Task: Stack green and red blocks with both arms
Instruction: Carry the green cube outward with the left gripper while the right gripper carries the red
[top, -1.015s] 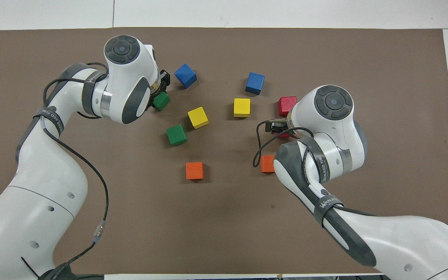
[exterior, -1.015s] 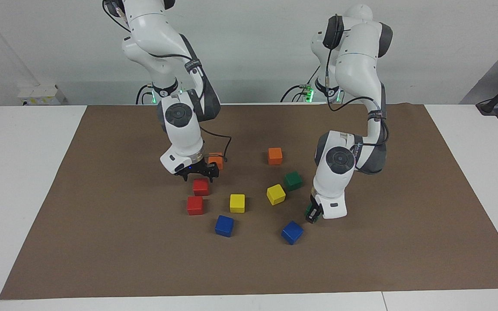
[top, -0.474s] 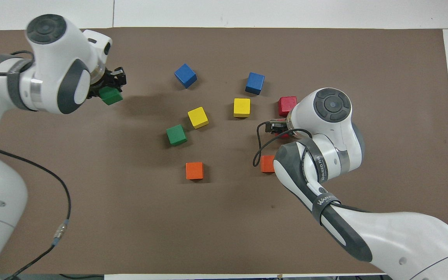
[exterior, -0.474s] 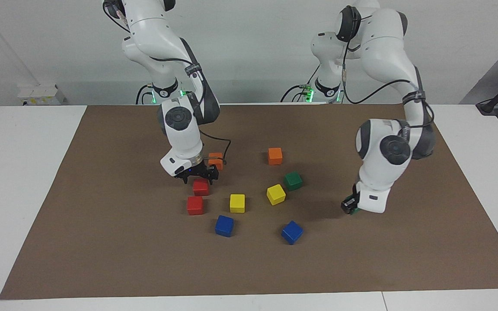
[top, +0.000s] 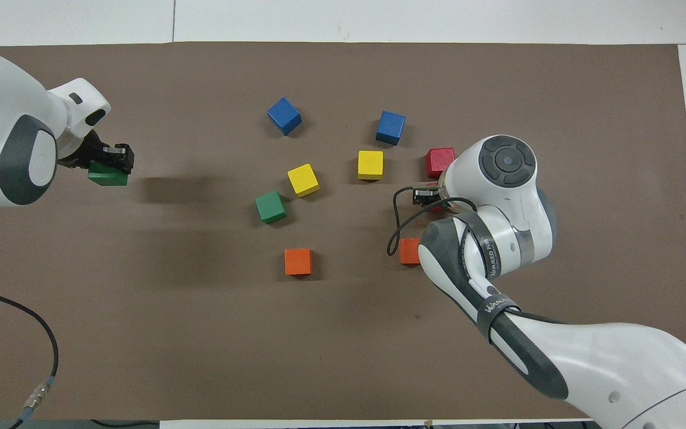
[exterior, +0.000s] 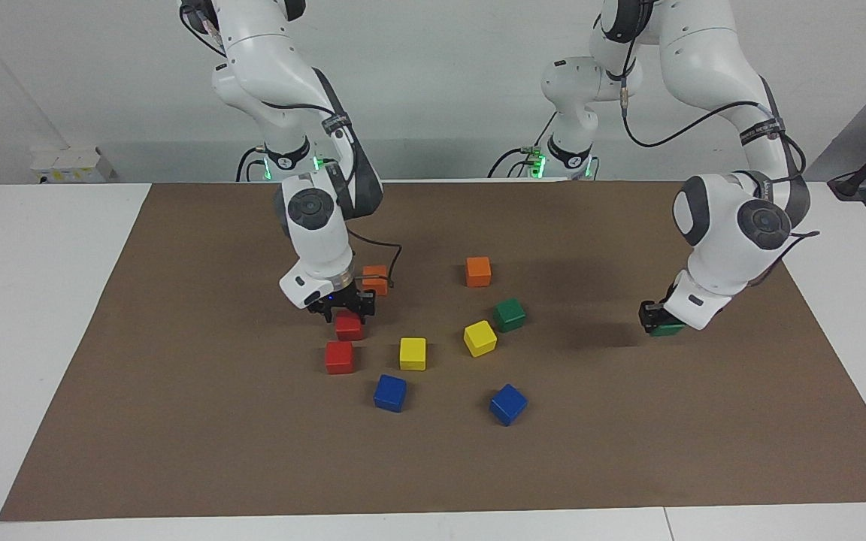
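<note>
My left gripper [exterior: 657,318] is shut on a green block [exterior: 667,328] and holds it well above the mat at the left arm's end of the table; it also shows in the overhead view [top: 107,175]. The other green block [exterior: 510,314] sits beside a yellow block. My right gripper [exterior: 343,306] is open, fingers starting to close around a red block [exterior: 349,327], which the wrist mostly hides in the overhead view. The second red block [exterior: 339,357] lies just farther from the robots.
Two orange blocks [exterior: 478,271] [exterior: 375,278], two yellow blocks [exterior: 413,353] [exterior: 479,338] and two blue blocks [exterior: 390,392] [exterior: 508,404] lie scattered mid-mat. The brown mat [exterior: 177,421] covers the white table.
My left arm has carried the green block away from the cluster toward its own end of the table. My right gripper has sunk slightly closer to the red block.
</note>
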`<control>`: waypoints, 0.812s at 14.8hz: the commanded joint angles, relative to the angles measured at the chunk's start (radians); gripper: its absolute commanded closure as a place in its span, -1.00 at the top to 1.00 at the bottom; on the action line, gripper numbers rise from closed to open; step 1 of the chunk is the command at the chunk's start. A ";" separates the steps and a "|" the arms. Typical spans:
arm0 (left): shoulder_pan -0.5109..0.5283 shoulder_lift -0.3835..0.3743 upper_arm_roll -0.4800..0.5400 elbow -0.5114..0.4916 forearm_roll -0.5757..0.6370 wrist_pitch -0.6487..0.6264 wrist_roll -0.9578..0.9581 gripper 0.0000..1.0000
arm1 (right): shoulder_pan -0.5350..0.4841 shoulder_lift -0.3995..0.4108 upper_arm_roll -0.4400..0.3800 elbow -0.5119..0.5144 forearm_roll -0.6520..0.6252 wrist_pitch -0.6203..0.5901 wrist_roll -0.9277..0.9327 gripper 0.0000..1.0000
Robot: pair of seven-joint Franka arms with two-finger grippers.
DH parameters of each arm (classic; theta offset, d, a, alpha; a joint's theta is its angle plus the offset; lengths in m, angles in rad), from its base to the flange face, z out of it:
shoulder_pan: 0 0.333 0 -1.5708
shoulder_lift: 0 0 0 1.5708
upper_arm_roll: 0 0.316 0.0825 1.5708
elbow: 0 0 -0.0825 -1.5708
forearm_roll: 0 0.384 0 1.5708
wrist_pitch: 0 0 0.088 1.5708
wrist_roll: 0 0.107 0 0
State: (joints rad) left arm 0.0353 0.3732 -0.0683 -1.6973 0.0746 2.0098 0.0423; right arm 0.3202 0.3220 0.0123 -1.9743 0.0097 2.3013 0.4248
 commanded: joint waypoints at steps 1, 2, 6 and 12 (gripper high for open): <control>0.026 -0.008 -0.007 -0.060 -0.015 0.088 0.070 -1.00 | -0.007 -0.004 0.006 0.005 0.009 -0.019 -0.020 -1.00; 0.038 -0.008 -0.007 -0.091 -0.024 0.136 0.071 -1.00 | -0.007 -0.006 0.006 0.015 0.009 -0.025 -0.020 -1.00; 0.052 -0.017 -0.007 -0.151 -0.044 0.188 0.073 -1.00 | -0.029 -0.021 -0.002 0.198 0.009 -0.293 -0.029 -1.00; 0.060 -0.020 -0.004 -0.188 -0.167 0.246 0.053 -1.00 | -0.225 -0.093 -0.002 0.213 0.003 -0.326 -0.306 -1.00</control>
State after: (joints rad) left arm 0.0854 0.3800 -0.0688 -1.8364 -0.0701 2.2083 0.0950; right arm 0.1749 0.2464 0.0011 -1.7555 0.0092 1.9844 0.2356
